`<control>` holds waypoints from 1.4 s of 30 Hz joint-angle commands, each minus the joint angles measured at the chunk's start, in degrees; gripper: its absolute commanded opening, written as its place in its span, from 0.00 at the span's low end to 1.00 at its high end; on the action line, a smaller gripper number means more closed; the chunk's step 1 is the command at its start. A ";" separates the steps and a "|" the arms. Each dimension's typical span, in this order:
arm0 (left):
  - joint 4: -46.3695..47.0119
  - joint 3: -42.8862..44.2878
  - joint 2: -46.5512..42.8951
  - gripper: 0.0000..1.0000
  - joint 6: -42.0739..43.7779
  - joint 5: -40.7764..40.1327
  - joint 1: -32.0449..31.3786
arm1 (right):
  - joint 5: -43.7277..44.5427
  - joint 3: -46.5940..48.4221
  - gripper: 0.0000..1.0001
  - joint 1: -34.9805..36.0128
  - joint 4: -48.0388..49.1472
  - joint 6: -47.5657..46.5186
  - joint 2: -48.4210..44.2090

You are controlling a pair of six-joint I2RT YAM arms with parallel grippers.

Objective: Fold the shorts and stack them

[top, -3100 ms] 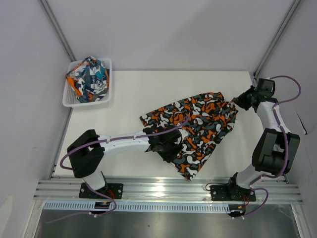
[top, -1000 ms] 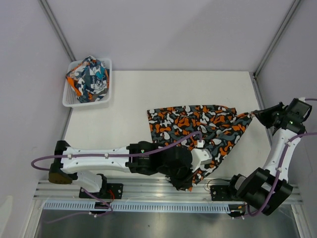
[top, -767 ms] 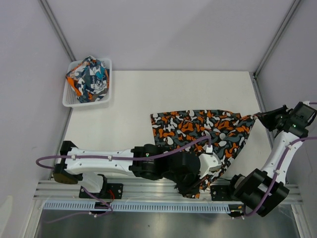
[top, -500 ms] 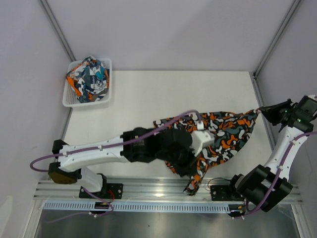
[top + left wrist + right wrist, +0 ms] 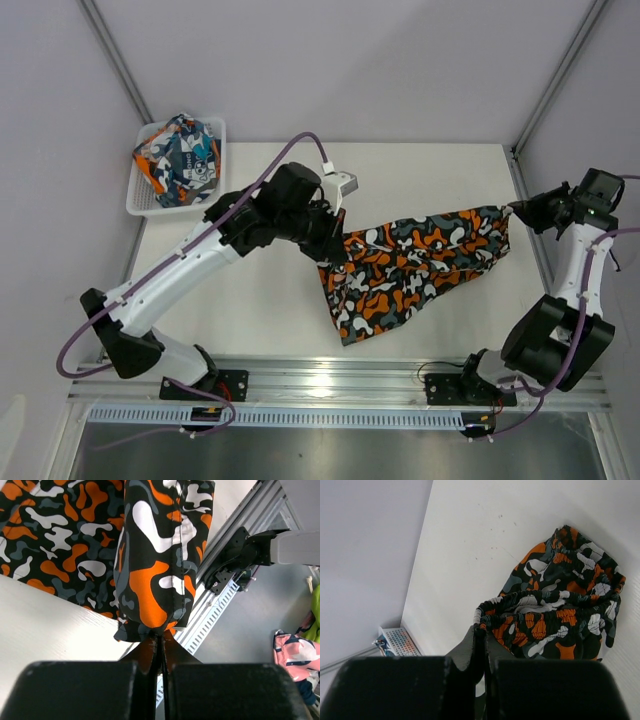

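Your left gripper (image 5: 161, 639) is pinched tight on a hem corner of the camouflage shorts (image 5: 410, 262), and your right gripper (image 5: 481, 630) is clamped on their gathered edge — the cloth stretches between the two, sagging over the table (image 5: 250, 290). Well apart from the left fingers, the teal-print shorts (image 5: 182, 158) lie bundled in the white basket (image 5: 135, 208).

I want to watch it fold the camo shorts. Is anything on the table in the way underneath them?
Nothing visible is. The left fingers and right fingers pinch the camo shorts, and nothing lies on the table below them. The other shorts sit in the basket at the far left corner, well aside.
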 commanded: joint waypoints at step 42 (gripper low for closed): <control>9.24 -9.25 15.04 0.83 -4.20 -18.09 15.15 | 19.94 10.73 0.88 12.66 9.39 -6.52 25.88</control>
